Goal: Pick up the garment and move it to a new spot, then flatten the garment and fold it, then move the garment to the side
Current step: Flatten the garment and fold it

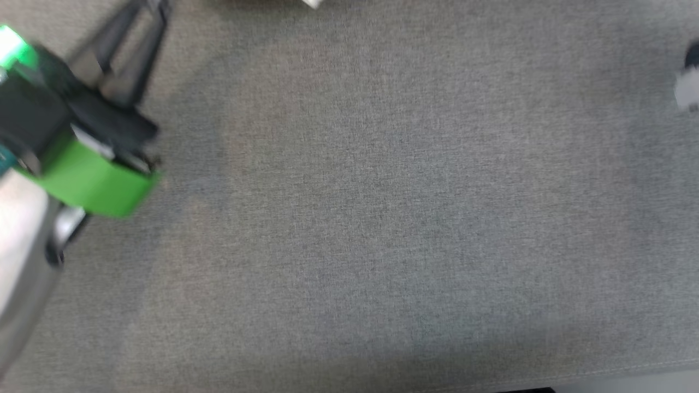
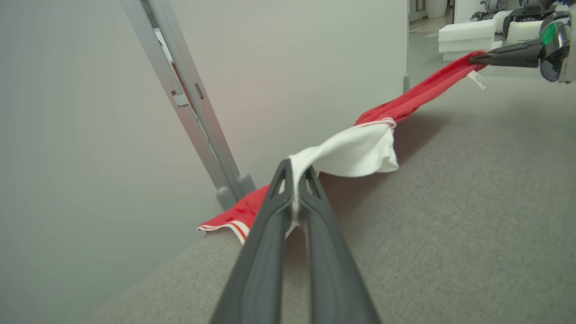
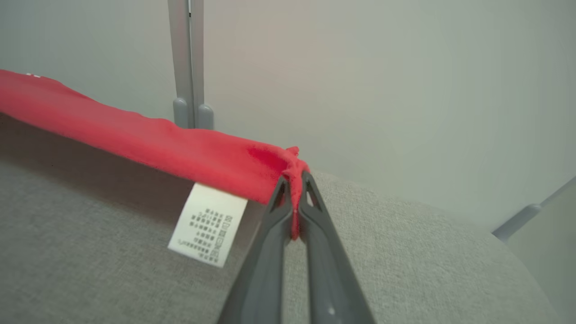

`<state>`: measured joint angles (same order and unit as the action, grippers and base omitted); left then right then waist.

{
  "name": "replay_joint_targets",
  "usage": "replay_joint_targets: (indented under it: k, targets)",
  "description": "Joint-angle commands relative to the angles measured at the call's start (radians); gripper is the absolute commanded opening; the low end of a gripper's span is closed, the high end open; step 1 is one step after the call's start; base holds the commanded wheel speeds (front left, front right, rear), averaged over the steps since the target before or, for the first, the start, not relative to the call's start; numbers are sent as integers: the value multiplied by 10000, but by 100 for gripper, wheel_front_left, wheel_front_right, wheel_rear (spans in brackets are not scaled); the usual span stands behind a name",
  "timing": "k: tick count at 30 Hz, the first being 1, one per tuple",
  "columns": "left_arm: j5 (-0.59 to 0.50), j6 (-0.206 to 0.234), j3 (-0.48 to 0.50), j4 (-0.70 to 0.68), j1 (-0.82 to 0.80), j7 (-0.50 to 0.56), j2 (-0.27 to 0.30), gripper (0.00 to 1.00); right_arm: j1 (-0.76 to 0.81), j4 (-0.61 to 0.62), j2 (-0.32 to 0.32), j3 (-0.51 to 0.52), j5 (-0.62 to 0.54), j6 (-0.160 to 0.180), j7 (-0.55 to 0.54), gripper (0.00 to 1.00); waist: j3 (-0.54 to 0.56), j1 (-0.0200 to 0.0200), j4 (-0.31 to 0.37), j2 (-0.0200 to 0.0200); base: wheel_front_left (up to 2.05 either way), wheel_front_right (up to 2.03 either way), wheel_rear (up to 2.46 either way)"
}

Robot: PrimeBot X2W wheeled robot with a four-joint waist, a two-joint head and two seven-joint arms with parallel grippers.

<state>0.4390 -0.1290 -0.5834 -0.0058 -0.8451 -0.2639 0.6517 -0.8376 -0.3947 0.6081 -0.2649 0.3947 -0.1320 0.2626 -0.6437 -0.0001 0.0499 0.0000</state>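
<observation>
Right, over on the left, the left gripper [image 2: 294, 175] is clamped tight. Its jaws are pinched on the white end of the garment [image 2: 418, 95], and a fold of white cloth bulges out just past the tips. Below it, a red hem with white stripes droops to the edge of the grey fabric surface [image 1: 382, 218], at the foot of a grey post [image 2: 189, 103]. Moving across, the garment stretches as a twisted red band above that surface, along its far edge. And on the right, the right gripper [image 3: 294, 180] is squeezed closed on the red end, cloth bunched between its fingers, with a white care label [image 3: 207, 225] dangling just beside them.
</observation>
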Motion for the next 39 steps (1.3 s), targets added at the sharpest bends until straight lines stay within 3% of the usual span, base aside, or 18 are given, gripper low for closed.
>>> replay_joint_targets:
  k: [1,5,13,25,28,34,39]
  targets:
    - [121,-24,-82,-176,619,-3,196,0,704,248,140,218,303,25,27,0,1279,1,-239,0,0,0,0]
    - [405,4,-388,-488,2466,-4,467,0,2772,933,379,460,1138,25,28,0,2061,1,-160,0,0,0,0]
    - [996,722,-738,-1320,5307,38,853,0,5265,1686,673,739,1814,25,-34,0,3099,1,-54,0,0,0,0]
    - [1301,1885,-1106,-3370,7221,920,1279,0,8205,3382,682,1926,1686,24,-685,0,3607,1,26,0,0,0,0]
    - [1181,1766,-1187,-3286,6865,1101,1205,0,8205,3488,439,2011,1785,24,-1079,0,3573,1,9,0,0,0,0]
    - [1053,1187,-1376,-2369,5663,1125,486,0,7448,2999,95,1706,1655,22,-1901,0,3249,1,-89,0,0,0,0]
    - [824,754,-1452,-1255,4515,1019,-75,0,6541,2369,-166,1530,1526,22,-1976,0,2907,1,-175,0,0,0,0]
